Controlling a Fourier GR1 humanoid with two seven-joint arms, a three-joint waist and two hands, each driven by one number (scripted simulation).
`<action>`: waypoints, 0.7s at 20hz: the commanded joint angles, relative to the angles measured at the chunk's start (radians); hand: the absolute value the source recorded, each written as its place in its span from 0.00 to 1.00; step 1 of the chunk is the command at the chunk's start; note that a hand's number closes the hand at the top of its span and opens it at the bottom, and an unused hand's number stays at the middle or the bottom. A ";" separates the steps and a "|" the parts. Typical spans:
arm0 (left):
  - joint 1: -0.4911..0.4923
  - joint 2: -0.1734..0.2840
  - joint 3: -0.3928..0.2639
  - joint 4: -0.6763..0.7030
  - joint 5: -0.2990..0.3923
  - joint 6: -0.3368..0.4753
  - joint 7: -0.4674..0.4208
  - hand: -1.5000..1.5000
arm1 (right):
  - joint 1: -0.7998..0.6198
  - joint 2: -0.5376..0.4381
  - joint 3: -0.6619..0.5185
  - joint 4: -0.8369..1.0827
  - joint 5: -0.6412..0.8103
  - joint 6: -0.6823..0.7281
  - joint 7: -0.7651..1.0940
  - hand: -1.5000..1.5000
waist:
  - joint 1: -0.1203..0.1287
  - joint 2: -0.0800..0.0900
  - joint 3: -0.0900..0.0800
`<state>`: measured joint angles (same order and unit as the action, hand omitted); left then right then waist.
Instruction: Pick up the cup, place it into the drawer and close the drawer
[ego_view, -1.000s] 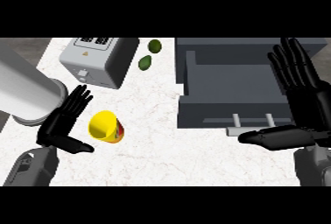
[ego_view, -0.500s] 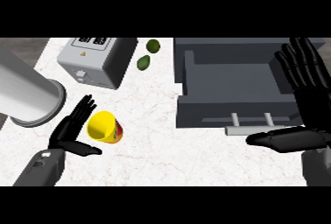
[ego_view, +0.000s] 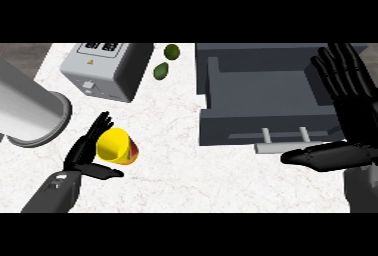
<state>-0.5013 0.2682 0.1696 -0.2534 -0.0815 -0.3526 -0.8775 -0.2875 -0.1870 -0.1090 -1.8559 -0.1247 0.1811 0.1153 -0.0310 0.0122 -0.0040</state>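
Note:
A yellow cup (ego_view: 116, 145) with a red band stands upright on the white marble counter (ego_view: 192, 185) at the lower left. My left hand (ego_view: 83, 152) is right beside it on its left, fingers straight and thumb stretched out under it, not curled round it. The grey drawer (ego_view: 262, 87) stands pulled out at the upper right, its inside bare, its handle (ego_view: 284, 134) on the near front. My right hand (ego_view: 347, 107) is open, fingers up along the drawer's right side, thumb pointing left below the handle.
A grey toaster (ego_view: 103, 67) stands at the upper left. Two green limes (ego_view: 166, 62) lie between it and the drawer. A big grey cylinder (ego_view: 26, 112) lies at the left edge, just above my left hand.
My left hand has slid a little to the right and slightly down, staying beside the cup. The right hand has shifted slightly right. The cup stands where it was.

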 joint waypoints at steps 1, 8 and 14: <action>0.000 -0.010 0.007 0.062 -0.008 -0.048 -0.131 0.00 | 0.030 -0.014 -0.007 -0.025 -0.008 0.015 0.011 0.00 | -0.007 0.001 -0.001; -0.008 -0.019 -0.018 0.073 -0.042 -0.039 -0.185 0.00 | -0.052 -0.003 0.006 -0.013 0.006 -0.020 0.057 0.00 | 0.000 0.002 -0.001; -0.039 -0.059 -0.010 0.084 -0.030 -0.073 -0.173 0.00 | -0.040 -0.032 -0.021 -0.017 -0.021 0.009 0.056 0.00 | -0.003 0.002 -0.001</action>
<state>-0.5455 0.2400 0.1651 -0.1796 -0.1063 -0.3399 -0.9455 -0.3155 -0.2069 -0.1256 -1.8791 -0.1428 0.1810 0.1675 -0.0374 0.0146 -0.0048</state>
